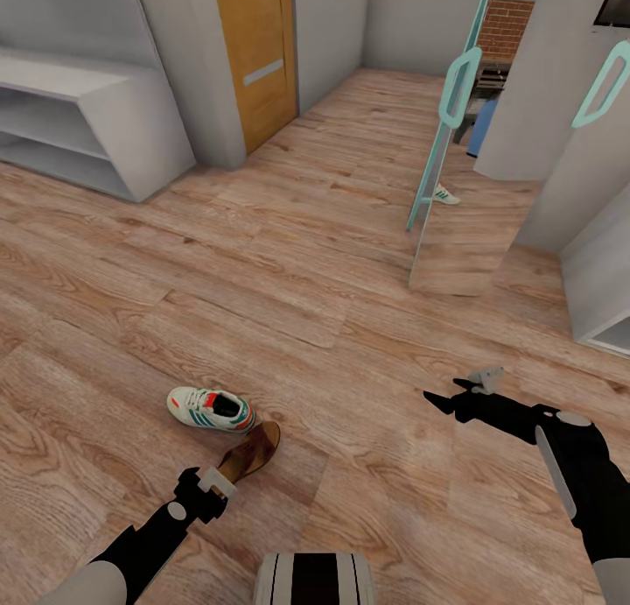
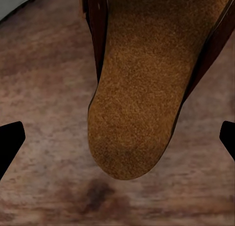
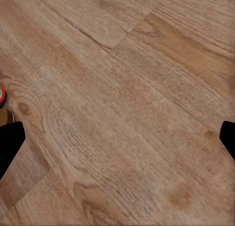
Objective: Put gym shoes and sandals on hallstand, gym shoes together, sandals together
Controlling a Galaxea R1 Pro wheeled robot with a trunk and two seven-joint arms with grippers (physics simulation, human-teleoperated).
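1. The flat dark-brown leather sandal with a tan-brown footbed [image 2: 142, 88] lay on the light-brown wood-plank corridor floor [image 1: 350, 263]; in the left wrist view its rounded end reached into the gap between the fingers of the left gripper [image 2: 117, 138], touching neither black fingertip [image 2: 11, 138].
2. The left fingers stood wide apart and empty, one tip to each side of the footbed.
3. In the head view the same sandal [image 1: 254, 452] showed just ahead of the left gripper [image 1: 210, 487], and a cream-white low gym shoe with teal-green side stripes and red-orange patches [image 1: 212, 410] lay just beyond it, so close that I could not tell whether the two touched.
4. The right gripper [image 1: 455, 395] hung over bare planks, well apart from both shoes; in the right wrist view its fingers [image 3: 10, 140] were spread wide with only floor between them.
5. A second cream-white gym shoe [image 1: 444, 194] lay far ahead of the right fingers, beside a tall teal-framed panel [image 1: 442, 141].
6. The light-grey hallstand with two long open shelves [image 1: 83, 119] stood far ahead of the left fingers, against the wall, next to an orange-brown wooden door [image 1: 258, 53].
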